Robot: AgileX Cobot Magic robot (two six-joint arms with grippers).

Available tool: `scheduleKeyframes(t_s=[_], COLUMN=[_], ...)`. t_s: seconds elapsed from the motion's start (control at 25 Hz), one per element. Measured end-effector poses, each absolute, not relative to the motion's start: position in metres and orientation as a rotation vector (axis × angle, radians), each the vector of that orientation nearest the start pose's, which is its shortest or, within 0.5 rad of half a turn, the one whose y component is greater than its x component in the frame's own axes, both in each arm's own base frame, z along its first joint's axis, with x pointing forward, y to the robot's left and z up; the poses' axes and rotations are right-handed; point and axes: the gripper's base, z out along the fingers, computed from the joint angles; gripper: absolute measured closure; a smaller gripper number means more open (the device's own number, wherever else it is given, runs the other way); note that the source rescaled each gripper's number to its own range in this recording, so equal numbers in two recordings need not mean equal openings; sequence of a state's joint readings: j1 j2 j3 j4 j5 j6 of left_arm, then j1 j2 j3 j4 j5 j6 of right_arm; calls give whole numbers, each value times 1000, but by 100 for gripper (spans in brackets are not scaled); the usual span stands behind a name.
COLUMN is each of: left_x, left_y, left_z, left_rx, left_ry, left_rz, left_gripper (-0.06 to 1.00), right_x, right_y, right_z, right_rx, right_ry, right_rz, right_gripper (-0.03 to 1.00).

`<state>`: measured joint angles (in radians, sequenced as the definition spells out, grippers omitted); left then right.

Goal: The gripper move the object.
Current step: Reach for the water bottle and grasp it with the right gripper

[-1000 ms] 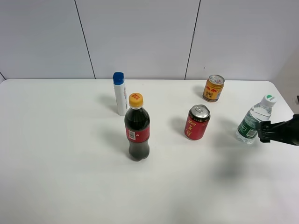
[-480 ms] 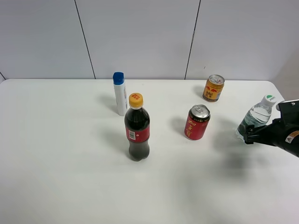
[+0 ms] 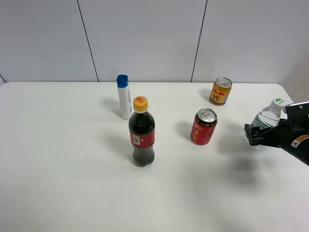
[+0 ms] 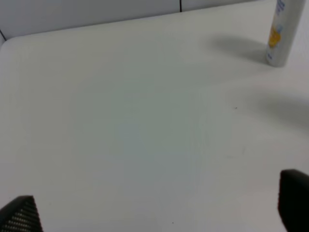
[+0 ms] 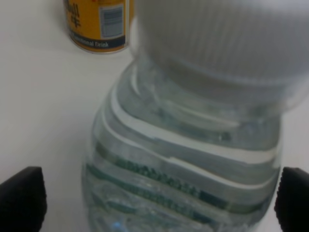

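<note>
The small clear water bottle [image 3: 264,117] with a green label and white cap stands at the table's right edge. My right gripper [image 3: 253,135] reaches in from the right, and its black jaws hide the bottle's lower body. In the right wrist view the bottle [image 5: 193,154] fills the frame between the two black fingertips [image 5: 21,198], with a gap on each side, so the gripper [image 5: 159,200] is open around it. My left gripper [image 4: 159,208] is open and empty over bare table. It is out of the exterior high view.
A dark cola bottle [image 3: 141,133] with a yellow cap stands mid-table. A white tube [image 3: 124,96] with a blue cap stands behind it. A red can [image 3: 204,126] and a yellow can [image 3: 220,91] stand left of the water bottle. The table's right edge is close to it.
My right gripper has moved left, from beside the water bottle to around its lower body. The bottle stays in about the same place. Nothing else has moved.
</note>
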<state>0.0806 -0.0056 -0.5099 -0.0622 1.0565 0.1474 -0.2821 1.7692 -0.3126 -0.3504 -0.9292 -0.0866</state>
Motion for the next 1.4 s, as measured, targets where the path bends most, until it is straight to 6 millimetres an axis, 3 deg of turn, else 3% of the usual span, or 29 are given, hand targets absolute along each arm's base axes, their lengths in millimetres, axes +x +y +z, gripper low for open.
scheduleKeyframes(t_s=[0.24,0.88,1.16,1.24,1.32,1.4], left_x=[-6,-6,-6,-6,-6,-6], left_y=[-5,-5,-5,-5,-5,-5], left_z=[280,280,280,280,280,280], left_rx=[71,71,71,71,71,71], left_ry=[2022,2022,2022,2022,2022,2022], left_rz=[70,70,70,70,70,70], left_gripper=[-6,-6,-6,-6,-6,-6], right_x=[243,247,252,252,252,251], right_y=[-45,-44,-46,-46,-46,-46], right_z=[101,95,90,88,87,87], right_rx=[-180,-191,-189,-188,-188,-187], right_ry=[2004,1890,1894,1903,1905,1906], right_rz=[-88,-101,-98,-95,-94,-93], right_gripper=[7,12,20,31,51,79])
